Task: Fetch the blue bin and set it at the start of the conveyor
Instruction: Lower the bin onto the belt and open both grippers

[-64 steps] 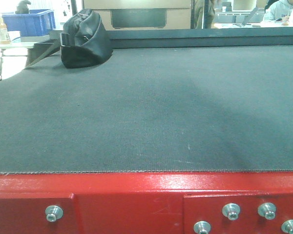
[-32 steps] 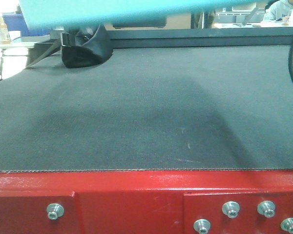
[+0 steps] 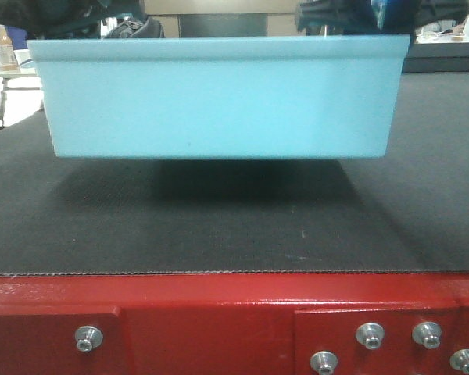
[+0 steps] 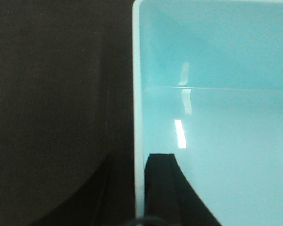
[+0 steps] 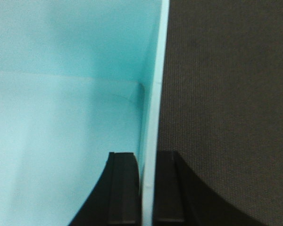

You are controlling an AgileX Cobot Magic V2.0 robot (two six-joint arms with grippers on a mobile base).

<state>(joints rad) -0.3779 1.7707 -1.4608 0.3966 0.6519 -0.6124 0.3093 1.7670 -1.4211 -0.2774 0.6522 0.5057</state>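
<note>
Your left gripper (image 4: pixel 137 162) is pinched on one side wall of the blue bin (image 3: pixel 219 101), one finger inside and one outside; your right gripper (image 5: pixel 148 157) clamps the opposite wall the same way. The bin hangs between them, roughly level, just above the conveyor start (image 3: pixel 219 234). Each hold is only a thin pinch on smooth plastic, so it may slip. Release one side first and the tub will likely tip; spread the arms and it could drop
</note>
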